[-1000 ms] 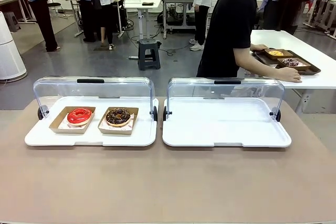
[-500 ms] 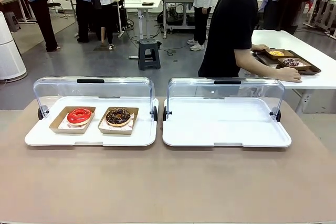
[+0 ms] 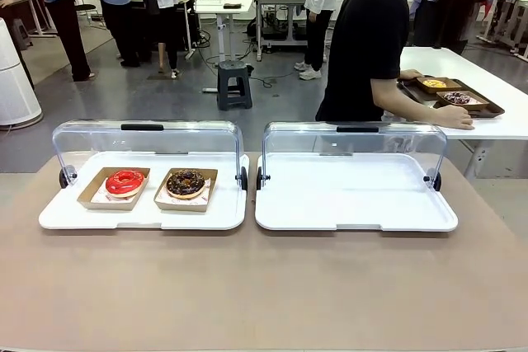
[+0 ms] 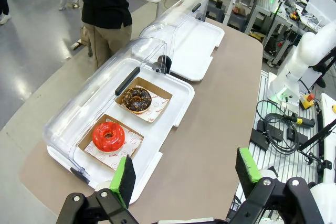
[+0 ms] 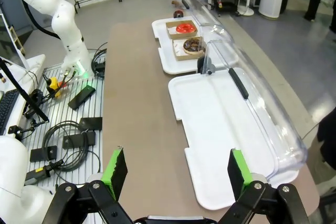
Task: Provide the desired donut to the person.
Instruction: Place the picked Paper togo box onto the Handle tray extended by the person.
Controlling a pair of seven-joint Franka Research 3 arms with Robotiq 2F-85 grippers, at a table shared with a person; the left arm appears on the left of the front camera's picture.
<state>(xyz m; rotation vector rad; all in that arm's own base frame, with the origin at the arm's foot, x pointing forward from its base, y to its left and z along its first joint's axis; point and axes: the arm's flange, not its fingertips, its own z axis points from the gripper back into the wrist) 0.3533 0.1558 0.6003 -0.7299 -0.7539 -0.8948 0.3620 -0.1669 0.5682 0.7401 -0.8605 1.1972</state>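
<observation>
A black step stool (image 3: 234, 82) stands on the grey floor, near a white desk (image 3: 223, 4).

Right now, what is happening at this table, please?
Nothing is being handled yet. A red donut and a chocolate donut sit in paper trays on the left white tray. The right white tray holds nothing. The person is turned to a side table. The left pincer and right pincer wait open.
</observation>
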